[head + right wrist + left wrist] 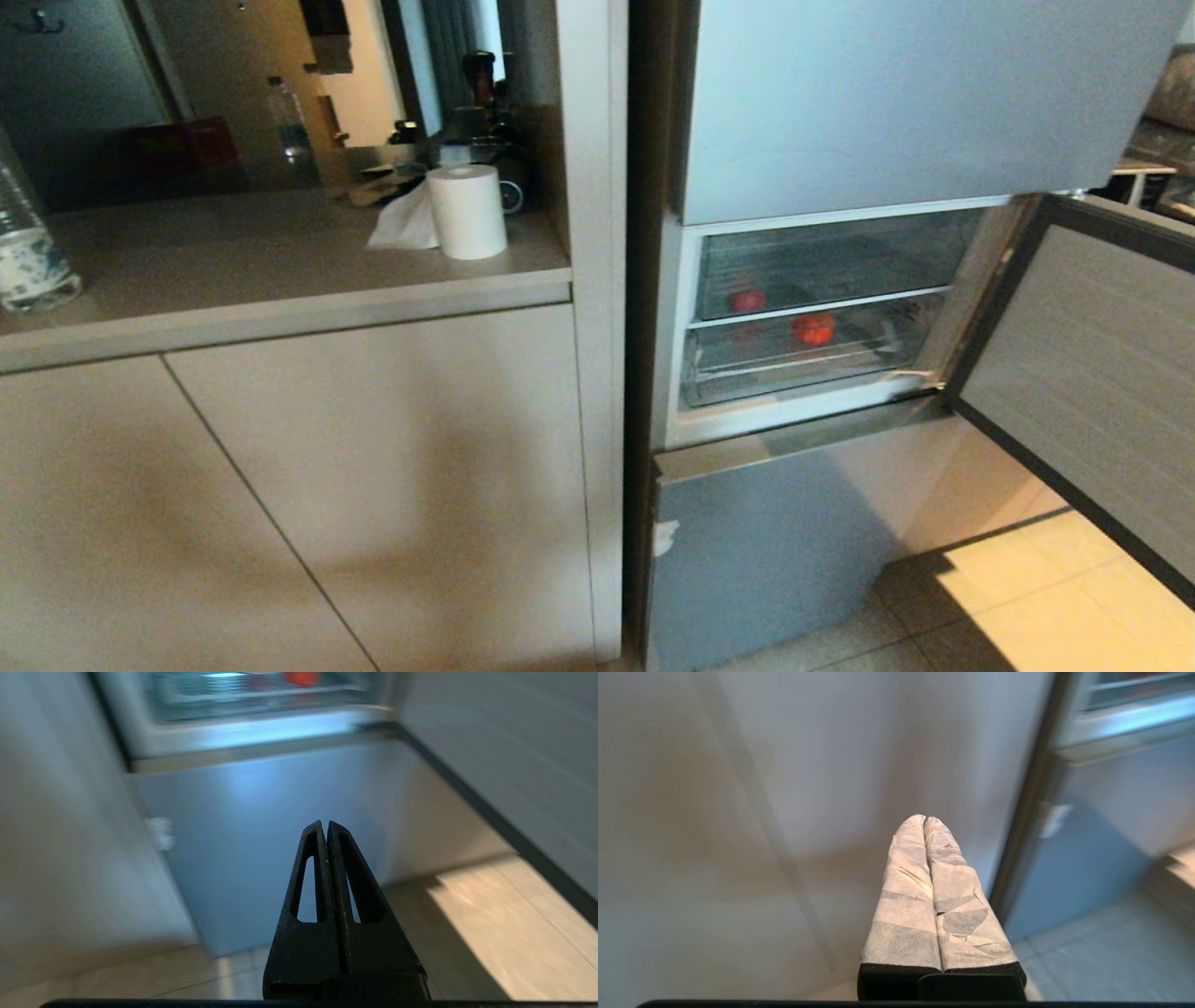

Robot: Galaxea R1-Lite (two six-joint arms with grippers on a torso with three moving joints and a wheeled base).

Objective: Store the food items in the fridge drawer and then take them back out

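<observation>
The red pepper [814,328] sits in the clear fridge drawer [794,359], behind the open fridge door [1083,373]. The right gripper [326,826] — fingers pressed together, empty — hangs well below and short of the drawer, yet nearer than the left gripper [924,820], likewise closed, facing the cabinet [373,485].

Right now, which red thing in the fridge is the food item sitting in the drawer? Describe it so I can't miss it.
Find the open fridge compartment right of the beige cabinets. Inside, below the white shelf edge, sits the clear drawer. The pepper is the brighter, larger red piece in it, lower and further right than the dimmer red spot above the shelf.
</observation>
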